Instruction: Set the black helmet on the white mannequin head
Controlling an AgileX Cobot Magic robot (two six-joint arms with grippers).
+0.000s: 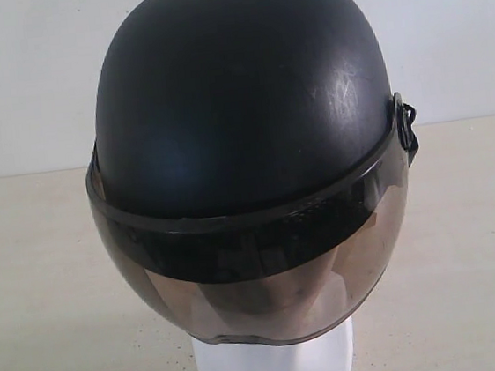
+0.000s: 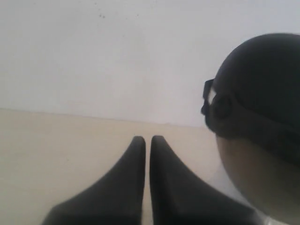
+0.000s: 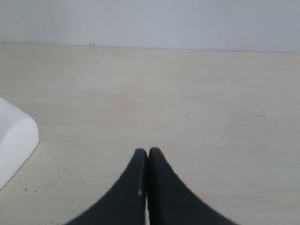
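Helmet (image 1: pixel 237 89) on the mannequin head (image 1: pixel 275 367), visor (image 1: pixel 257 277) down before the head's face, head standing on the table (image 1: pixel 39 305), wall (image 1: pixel 15 77) behind the head, left gripper (image 2: pixel 147 139) and right gripper (image 3: pixel 147 151) beside the head, both apart from it.

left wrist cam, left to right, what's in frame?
left gripper, jaws together → strap clip on the helmet's side → black helmet shell
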